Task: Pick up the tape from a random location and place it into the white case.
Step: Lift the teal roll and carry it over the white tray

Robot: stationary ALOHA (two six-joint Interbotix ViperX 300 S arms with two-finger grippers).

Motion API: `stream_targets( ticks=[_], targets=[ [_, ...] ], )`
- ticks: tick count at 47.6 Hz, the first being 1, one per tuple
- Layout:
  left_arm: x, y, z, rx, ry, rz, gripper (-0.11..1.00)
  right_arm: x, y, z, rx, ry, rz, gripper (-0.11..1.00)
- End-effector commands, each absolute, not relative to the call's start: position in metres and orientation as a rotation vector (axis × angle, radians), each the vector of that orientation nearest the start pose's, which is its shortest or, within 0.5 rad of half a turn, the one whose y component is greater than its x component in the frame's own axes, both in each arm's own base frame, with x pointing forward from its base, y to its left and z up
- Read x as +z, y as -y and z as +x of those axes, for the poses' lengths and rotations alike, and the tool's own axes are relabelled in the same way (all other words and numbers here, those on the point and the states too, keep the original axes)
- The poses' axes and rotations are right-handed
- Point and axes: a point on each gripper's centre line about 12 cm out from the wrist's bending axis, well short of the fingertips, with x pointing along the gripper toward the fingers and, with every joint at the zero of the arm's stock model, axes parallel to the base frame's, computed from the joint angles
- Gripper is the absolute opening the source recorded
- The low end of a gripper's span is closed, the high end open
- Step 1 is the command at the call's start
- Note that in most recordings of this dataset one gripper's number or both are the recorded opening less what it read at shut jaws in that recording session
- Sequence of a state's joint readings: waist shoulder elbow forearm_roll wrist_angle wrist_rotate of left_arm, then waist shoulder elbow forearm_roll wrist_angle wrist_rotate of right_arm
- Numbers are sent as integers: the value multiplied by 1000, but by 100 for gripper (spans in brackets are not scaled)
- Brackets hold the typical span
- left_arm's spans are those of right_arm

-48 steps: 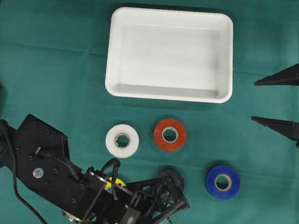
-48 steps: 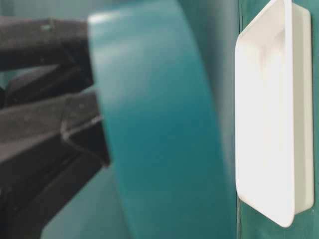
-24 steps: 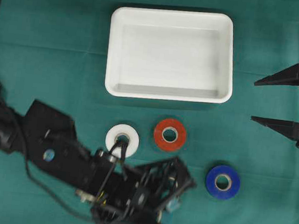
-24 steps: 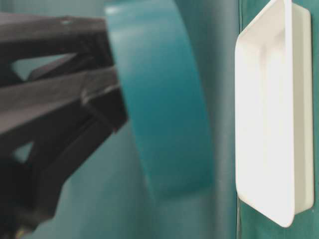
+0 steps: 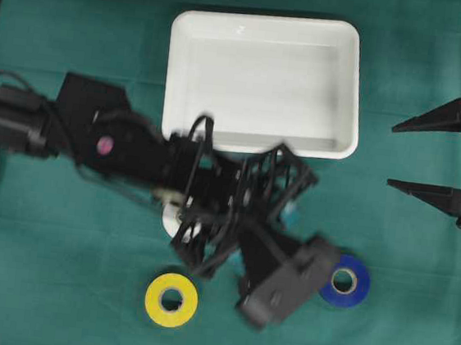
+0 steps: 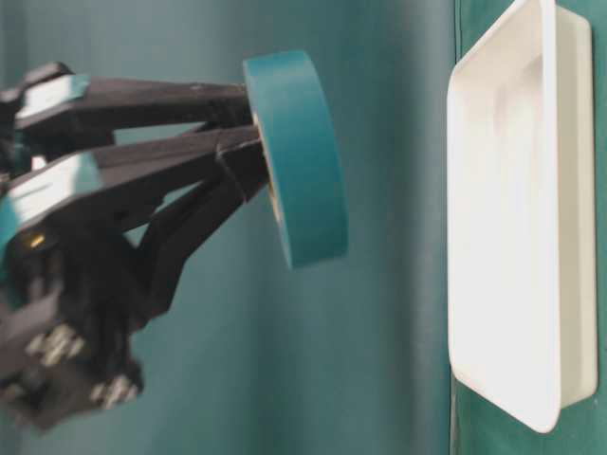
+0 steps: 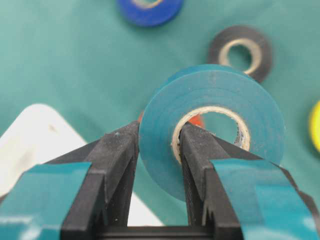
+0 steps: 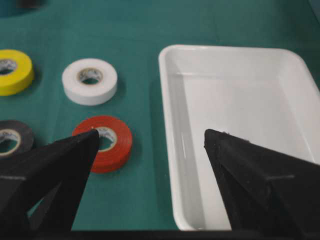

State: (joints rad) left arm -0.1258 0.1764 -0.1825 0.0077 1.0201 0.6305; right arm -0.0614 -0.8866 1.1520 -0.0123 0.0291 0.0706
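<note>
Tape [image 7: 210,117], the teal roll, is pinched by its wall in the left gripper [image 7: 157,150], up off the surface just short of the case's [image 5: 258,142] near rim, held roughly flat with its hole facing up and down. Right gripper [image 5: 430,156] sits wide open at the right edge, empty.

Black arms [image 5: 135,142], teal-taped jaws, black cables

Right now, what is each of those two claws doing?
Left gripper: shut on the teal tape roll, one finger through its core.
Right gripper: open, holding nothing.
</note>
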Motion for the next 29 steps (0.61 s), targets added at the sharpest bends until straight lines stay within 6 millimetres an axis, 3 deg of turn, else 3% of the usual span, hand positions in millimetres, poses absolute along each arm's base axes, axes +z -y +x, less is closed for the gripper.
stream_targets(
  ticks=[1,29],
  targets=[
    [339,41,466,-373,-888,629,21,259,13,211,-68,-274,63,92],
    [334,-70,462,-166,-960,524,21,256,13,210,-67,-304,53,92]
  ],
)
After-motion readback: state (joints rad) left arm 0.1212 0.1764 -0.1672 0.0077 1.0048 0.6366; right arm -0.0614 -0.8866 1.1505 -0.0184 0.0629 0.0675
